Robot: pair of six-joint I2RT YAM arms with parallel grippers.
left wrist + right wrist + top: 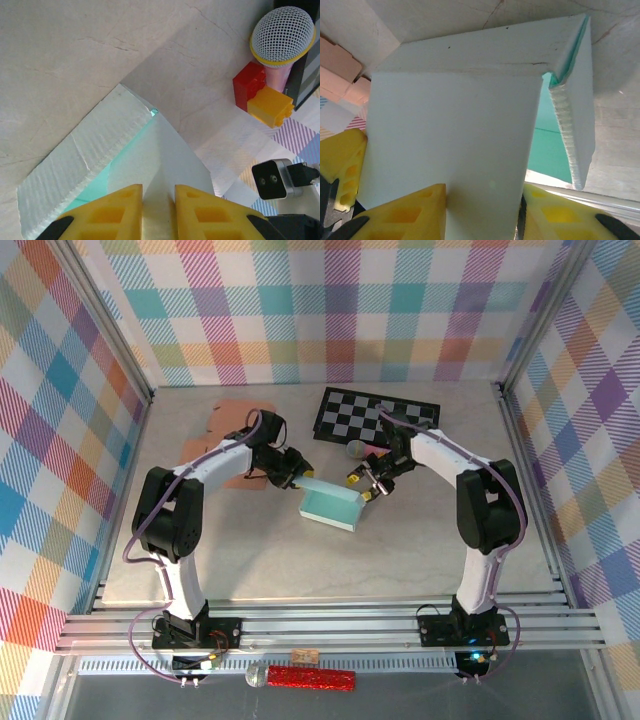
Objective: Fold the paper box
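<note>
Left claw narrow, right part open at paper box (333,506)

A teal paper box (333,508), open-topped and partly folded, lies skewed in the middle of the pale marbled table (250,560). The left gripper (300,478) meets its far-left corner and the right gripper (367,487) its far-right corner. Only the left seems to pinch a wall or flap, though the jaws are too small to read from up here. Past the right arm lies a black-and-white checkered mat (375,415), with a grey-headed microphone (356,449) at its near edge. A flat peach cardboard blank (228,425) lies partly under the left arm. On the ledge below the arm bases rests a second microphone (300,677) with a red glitter handle, a small brown item (305,655) just beside it.
</note>
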